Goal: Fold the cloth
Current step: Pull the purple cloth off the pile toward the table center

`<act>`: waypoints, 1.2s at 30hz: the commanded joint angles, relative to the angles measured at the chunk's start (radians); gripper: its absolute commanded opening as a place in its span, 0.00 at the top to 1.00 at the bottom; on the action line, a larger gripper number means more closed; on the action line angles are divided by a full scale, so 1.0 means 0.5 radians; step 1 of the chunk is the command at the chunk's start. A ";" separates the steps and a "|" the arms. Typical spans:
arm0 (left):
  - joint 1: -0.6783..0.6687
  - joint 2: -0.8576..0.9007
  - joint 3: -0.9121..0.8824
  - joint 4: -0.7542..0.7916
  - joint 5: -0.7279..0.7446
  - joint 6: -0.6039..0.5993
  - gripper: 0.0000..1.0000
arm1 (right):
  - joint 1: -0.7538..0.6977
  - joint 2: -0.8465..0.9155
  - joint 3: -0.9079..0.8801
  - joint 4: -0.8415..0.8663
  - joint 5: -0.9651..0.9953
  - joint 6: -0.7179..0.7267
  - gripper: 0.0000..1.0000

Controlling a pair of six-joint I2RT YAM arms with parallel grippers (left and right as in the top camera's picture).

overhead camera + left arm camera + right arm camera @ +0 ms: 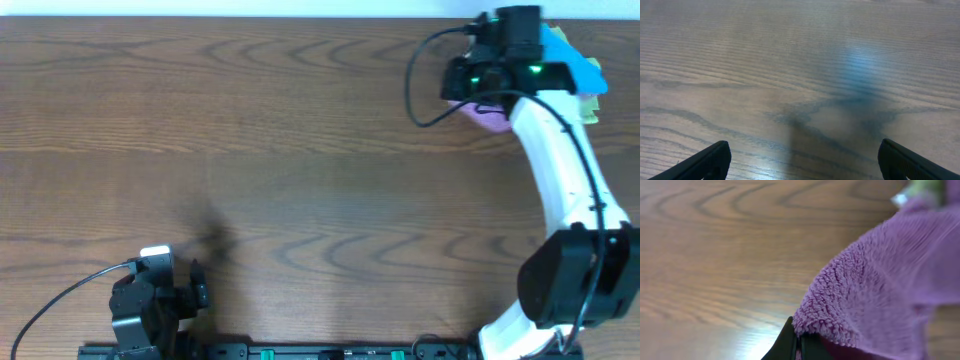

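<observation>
The purple terry cloth fills the right half of the right wrist view, and a bit of it shows under the arm at the table's far right in the overhead view. My right gripper is shut on the cloth's near edge; it sits at the far right of the table. My left gripper is open and empty over bare wood, at the table's front left.
A bright blue cloth and a yellow-green cloth lie under and beside the right arm near the far right edge. A yellow-green scrap shows behind the purple cloth. The wooden table spreads between the arms.
</observation>
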 commanded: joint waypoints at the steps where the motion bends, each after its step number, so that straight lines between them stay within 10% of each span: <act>1: -0.008 -0.013 -0.072 -0.046 -0.043 0.043 0.05 | 0.159 0.078 -0.022 -0.002 0.050 -0.037 0.99; 27: -0.008 -0.013 -0.072 -0.046 -0.043 0.043 0.05 | 1.448 0.662 -0.031 0.232 0.012 -0.024 0.99; 32: -0.008 -0.013 -0.072 -0.046 -0.043 0.043 0.05 | 1.476 0.659 -0.029 0.246 0.111 -0.021 0.39; 36: -0.008 -0.013 -0.072 -0.046 -0.043 0.043 0.05 | 1.418 0.626 -0.023 0.239 0.184 0.026 0.23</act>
